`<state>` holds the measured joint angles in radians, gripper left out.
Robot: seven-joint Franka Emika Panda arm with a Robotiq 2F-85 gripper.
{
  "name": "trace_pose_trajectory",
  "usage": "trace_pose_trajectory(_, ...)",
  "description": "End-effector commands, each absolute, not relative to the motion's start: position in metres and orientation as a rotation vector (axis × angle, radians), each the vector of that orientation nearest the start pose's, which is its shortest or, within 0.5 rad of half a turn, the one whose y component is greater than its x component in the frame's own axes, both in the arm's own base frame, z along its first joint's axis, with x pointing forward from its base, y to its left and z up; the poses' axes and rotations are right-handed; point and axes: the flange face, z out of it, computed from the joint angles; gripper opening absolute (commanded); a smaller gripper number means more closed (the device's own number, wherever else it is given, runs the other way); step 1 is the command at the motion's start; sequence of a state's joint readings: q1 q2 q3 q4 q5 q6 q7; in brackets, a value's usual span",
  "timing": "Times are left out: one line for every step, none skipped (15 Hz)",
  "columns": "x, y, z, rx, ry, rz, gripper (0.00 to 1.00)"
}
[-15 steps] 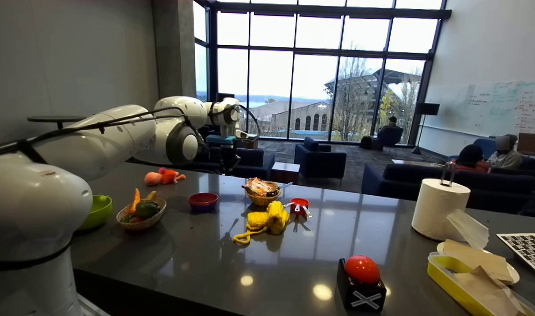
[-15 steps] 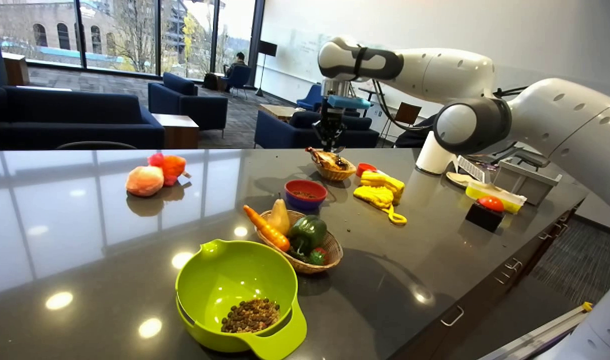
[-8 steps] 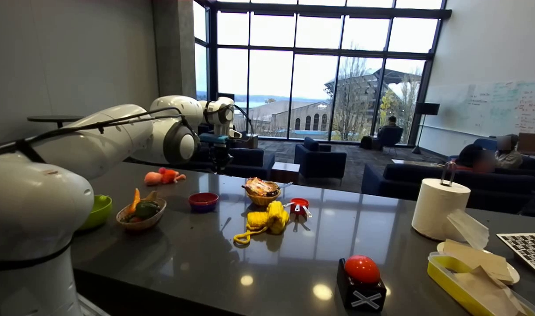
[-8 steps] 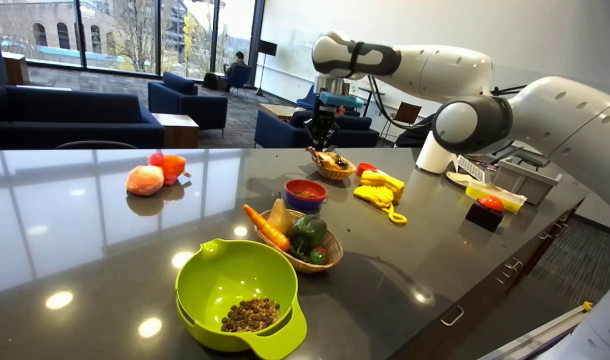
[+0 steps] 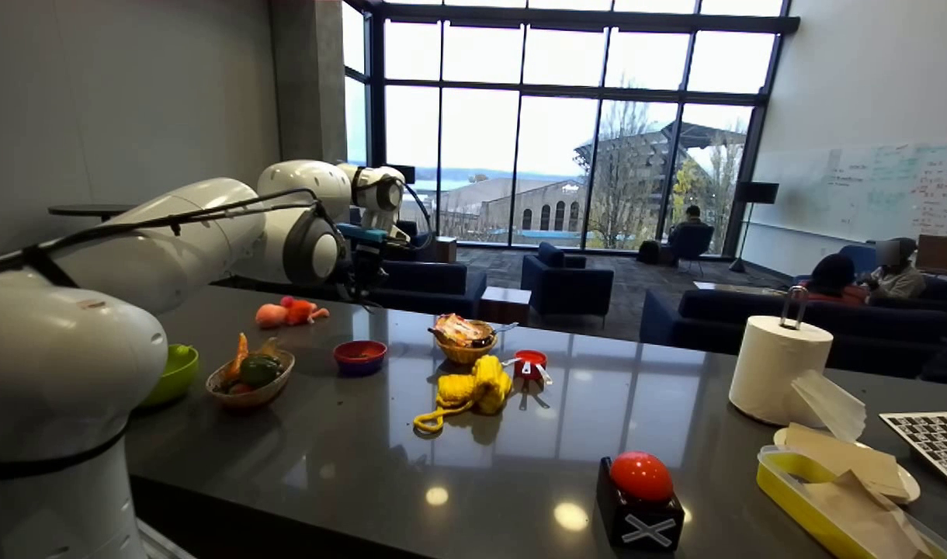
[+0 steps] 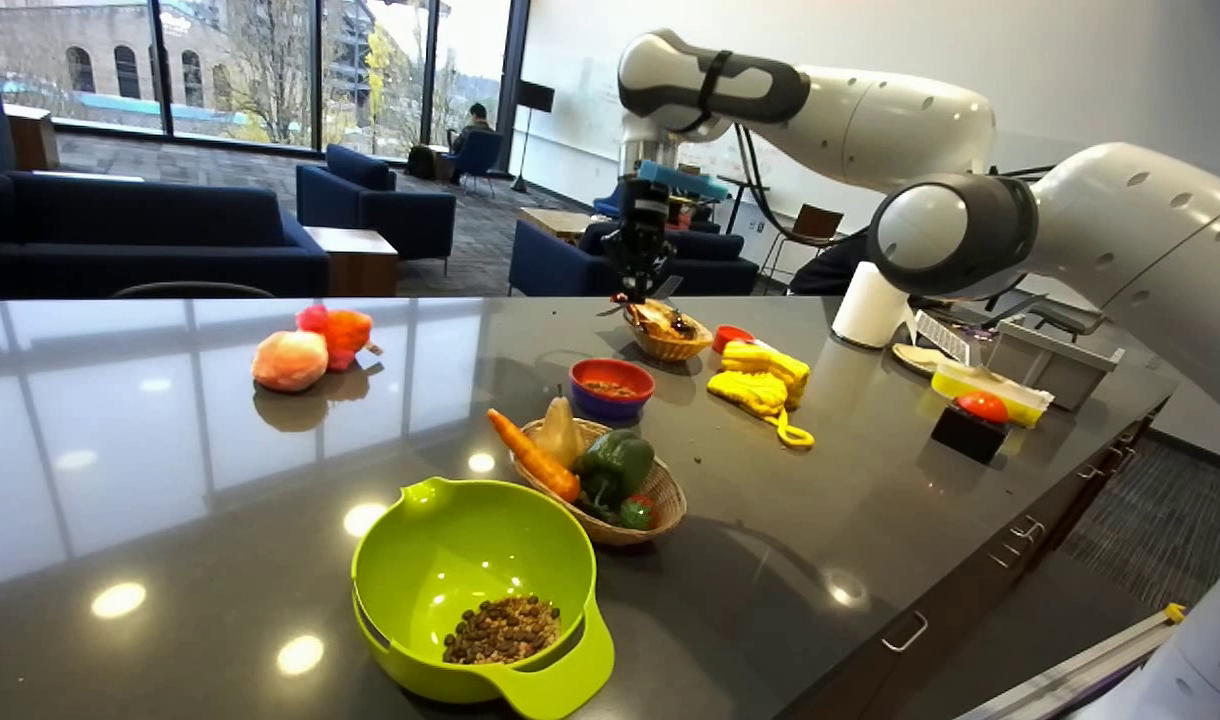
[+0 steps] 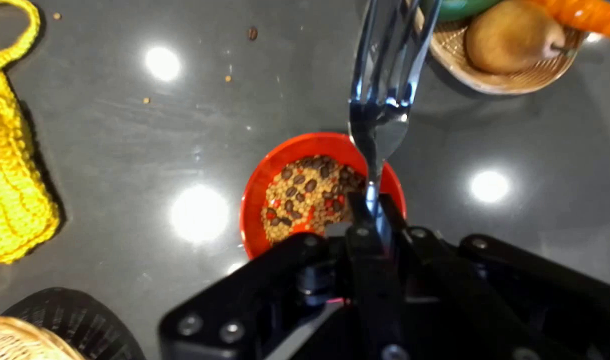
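Though the wrist view cropped its tine tips, the fork (image 7: 380,132) jutted from the gripper (image 7: 373,205), clamped by its partly hidden handle. Below the gripper, the bowl (image 7: 252,212) was partly covered.

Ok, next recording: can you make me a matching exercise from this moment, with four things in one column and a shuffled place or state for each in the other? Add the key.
Things
1. fork
2. red-and-purple bowl
3. pear
4. red button

Places and states
A. set on top of a black box
B. in a wicker basket, beside the carrot
C. held in the gripper
D. holding a bean-and-grain mix

Pairs: 1-C, 2-D, 3-B, 4-A
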<state>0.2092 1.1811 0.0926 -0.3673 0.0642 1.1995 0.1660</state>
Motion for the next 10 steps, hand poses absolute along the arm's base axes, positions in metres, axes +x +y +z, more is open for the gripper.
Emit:
trace_pose_trajectory(0.707,0.197,0.365,-2.926,-0.244,0.707,0.02)
trace_pose_trajectory(0.702,0.199,0.369,-2.905,-0.263,0.740,0.02)
trace_pose_trajectory(0.696,0.201,0.374,-2.876,-0.294,0.783,0.02)
trace_pose_trajectory(0.691,0.202,0.378,-2.855,-0.318,0.825,0.02)
trace_pose_trajectory(0.685,0.203,0.382,-2.834,-0.346,0.866,0.02)
trace_pose_trajectory(0.681,0.203,0.385,-2.815,-0.366,0.900,0.02)
trace_pose_trajectory(0.677,0.202,0.387,-2.804,-0.389,0.931,0.02)
trace_pose_trajectory(0.674,0.201,0.389,-2.798,-0.400,0.960,0.02)
trace_pose_trajectory(0.672,0.199,0.391,-2.796,-0.413,0.975,0.02)
trace_pose_trajectory(0.672,0.196,0.392,-2.803,-0.423,0.977,0.02)
